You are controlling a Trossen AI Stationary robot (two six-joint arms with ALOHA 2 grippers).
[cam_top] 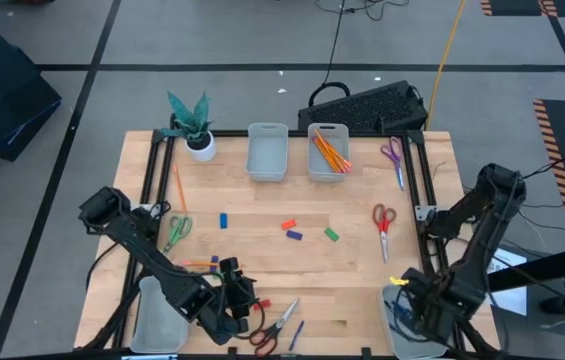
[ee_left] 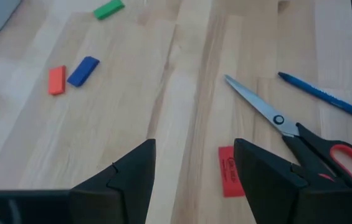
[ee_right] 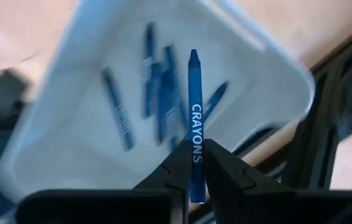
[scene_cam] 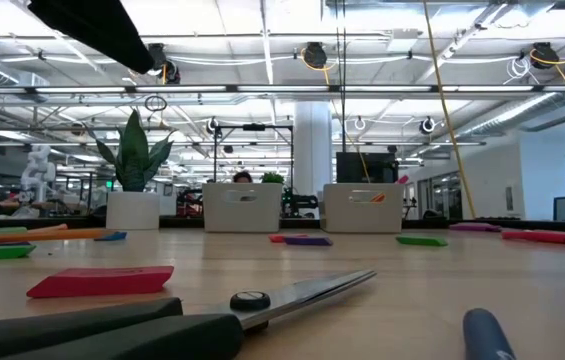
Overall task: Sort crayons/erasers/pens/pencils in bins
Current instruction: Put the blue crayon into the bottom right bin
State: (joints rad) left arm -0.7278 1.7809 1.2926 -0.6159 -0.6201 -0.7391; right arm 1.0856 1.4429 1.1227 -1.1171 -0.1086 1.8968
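Two dark grippers work at the near edge of the pale wooden table point(cam_top: 262, 205). The right gripper point(ee_right: 193, 163) hangs above the pale grey-blue translucent plastic bin point(ee_right: 256, 68) at the table's near right corner, its fingers pinched on a short blue crayon marked CRAYONS point(ee_right: 194, 112); several more blue crayons point(ee_right: 154, 93) lie inside that bin. The left gripper point(ee_left: 194, 171) hovers low over the near left part of the table with its jaws spread and nothing between them. Just beside it lies a flat red rectangular eraser point(ee_left: 228, 171), touching nothing, and next to that a pair of steel scissors with black-and-red handles point(ee_left: 288, 127), with a slim dark blue pen point(ee_left: 319, 93) beyond the blades. Another pale translucent bin point(cam_top: 157, 315) sits at the near left corner, beside the left arm.

Farther from the left gripper, in the middle of the table, a red eraser point(ee_left: 57, 79) and a blue eraser point(ee_left: 83, 70) lie close together, and a green eraser point(ee_left: 108, 9) lies past them. A small blue block point(cam_top: 224, 219) rests apart to their left. Green-handled scissors point(cam_top: 177, 230) and red-handled scissors point(cam_top: 383, 225) lie toward either side.

Along the far edge stand two more pale bins: one point(cam_top: 267, 152) whose contents cannot be made out, and one point(cam_top: 328, 150) holding long orange pencils point(cam_top: 330, 153). A white pot with a green plant point(cam_top: 194, 125) stands to their left, purple-handled scissors point(cam_top: 394, 160) to their right.
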